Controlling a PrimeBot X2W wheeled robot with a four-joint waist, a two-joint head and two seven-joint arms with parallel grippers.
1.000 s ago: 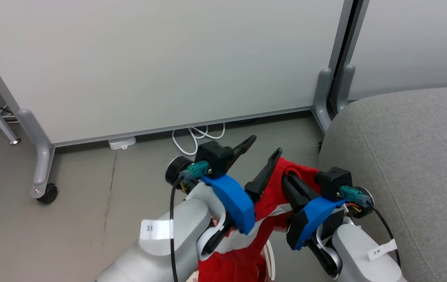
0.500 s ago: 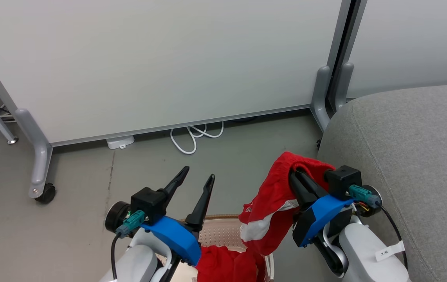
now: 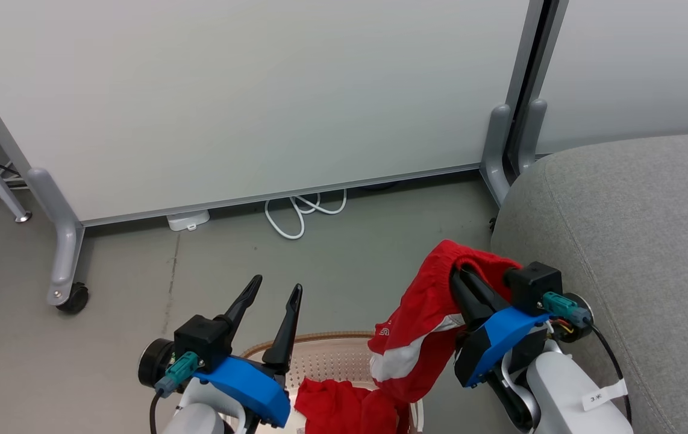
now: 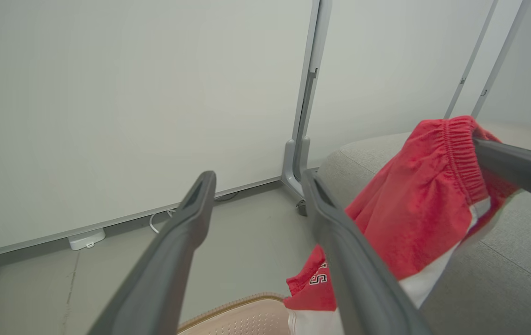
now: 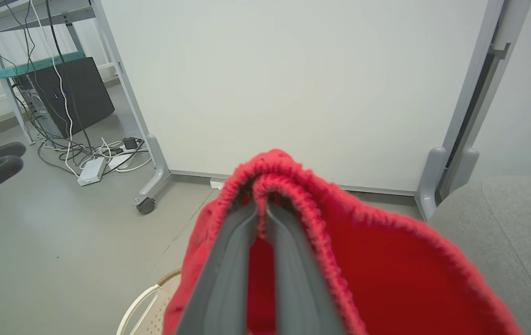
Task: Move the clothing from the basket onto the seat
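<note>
"Two red garments: where are they?"

"The raised garment (image 3: 422,313) hangs from the right gripper (image 5: 261,209), fingers pinched together on its elastic waistband, above the basket (image 3: 320,337) and close beside the grey seat (image 3: 639,229). The second garment (image 3: 338,410) lies in the basket."

"And the left gripper (image 3: 277,283)?"

"Fingers apart, holding nothing, above the basket's left side."

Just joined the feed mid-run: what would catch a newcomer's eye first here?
The bright red garment hanging from the shut right claw, over the basket's right side and just left of the grey seat. Next, the left claw, open and empty near the basket's left rim, with more red clothing lying inside the basket.
</note>
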